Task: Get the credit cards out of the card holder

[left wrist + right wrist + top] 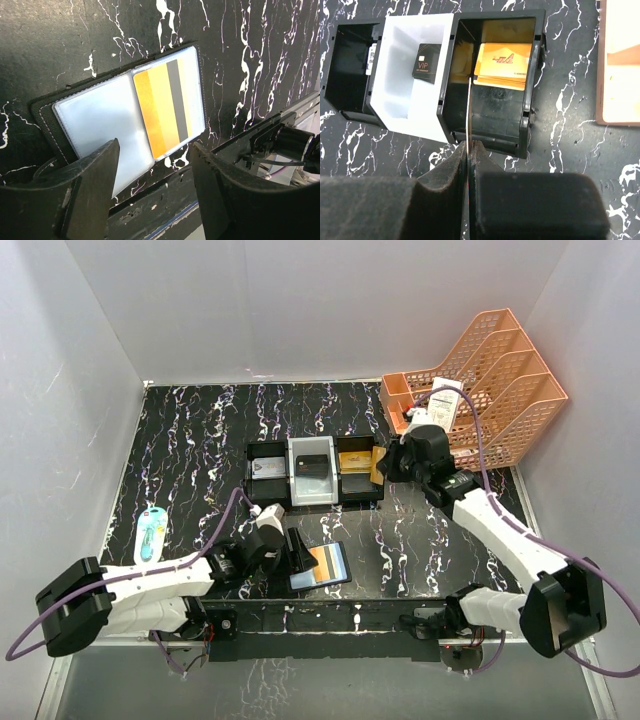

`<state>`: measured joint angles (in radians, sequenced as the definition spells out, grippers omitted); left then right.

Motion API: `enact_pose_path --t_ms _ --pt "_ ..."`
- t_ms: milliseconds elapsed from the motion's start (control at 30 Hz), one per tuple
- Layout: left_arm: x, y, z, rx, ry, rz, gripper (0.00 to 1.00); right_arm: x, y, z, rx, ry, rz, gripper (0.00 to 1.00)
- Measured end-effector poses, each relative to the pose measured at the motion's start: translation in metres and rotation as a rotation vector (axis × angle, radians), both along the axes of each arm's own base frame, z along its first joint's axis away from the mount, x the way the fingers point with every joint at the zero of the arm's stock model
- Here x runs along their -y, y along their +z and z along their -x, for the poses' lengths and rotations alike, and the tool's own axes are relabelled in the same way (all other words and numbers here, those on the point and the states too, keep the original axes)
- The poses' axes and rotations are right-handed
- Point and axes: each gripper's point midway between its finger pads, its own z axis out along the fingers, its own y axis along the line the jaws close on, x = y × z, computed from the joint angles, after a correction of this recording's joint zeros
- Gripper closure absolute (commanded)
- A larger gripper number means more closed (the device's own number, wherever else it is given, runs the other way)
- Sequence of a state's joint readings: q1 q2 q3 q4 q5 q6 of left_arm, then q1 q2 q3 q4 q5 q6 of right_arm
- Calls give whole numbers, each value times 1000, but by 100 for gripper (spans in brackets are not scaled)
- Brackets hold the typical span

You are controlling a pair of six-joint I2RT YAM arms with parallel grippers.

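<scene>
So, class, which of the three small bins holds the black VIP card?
The middle bin, the only white one; the VIP card shows inside it.

The right gripper (pixel 470 150), jaws pinched on a thin card (pixel 469 107) seen edge-on, hangs over a black bin (pixel 532 85) of gold-orange cards (pixel 505 65); the white bin (pixel 400 107) beside it holds a black VIP card (pixel 427 66).

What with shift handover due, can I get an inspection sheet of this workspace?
Surface: black white-veined table.
Job's things: card holder open flat, striped gold-orange card in one pocket; gold cards in black bin; VIP card in white bin.
Clutter: orange mesh file rack; packaged item at left.
Grippers: left pincer open at the holder; right pincer shut on an edge-on card.
Cables: purple cable along each arm.
Surroundings: white walls.
</scene>
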<state>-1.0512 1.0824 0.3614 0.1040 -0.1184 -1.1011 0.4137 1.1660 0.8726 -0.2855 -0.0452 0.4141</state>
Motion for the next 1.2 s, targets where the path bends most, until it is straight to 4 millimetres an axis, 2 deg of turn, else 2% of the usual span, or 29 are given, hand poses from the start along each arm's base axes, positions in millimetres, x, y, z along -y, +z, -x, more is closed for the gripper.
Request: enact_pose_path --t_ms 133,267,500,633,733,800,1200 --pt "-2 6 -1 14 10 9 38 -3 -4 -12 43 78 80 100" --pt "-4 12 -3 31 17 23 35 -11 -10 -24 169 226 272 100" --pt "-8 11 -2 31 24 9 32 -29 3 -42 445 436 573 100" --pt "-8 11 -2 30 24 6 29 -28 -21 -57 437 495 694 100" --pt "-10 9 -1 28 21 -2 26 -27 -48 -62 402 549 762 100" --pt "-12 7 0 25 19 -14 23 -29 -59 -64 390 572 779 100" --pt "-18 4 0 25 29 -41 21 -36 -68 -94 468 565 852 100"
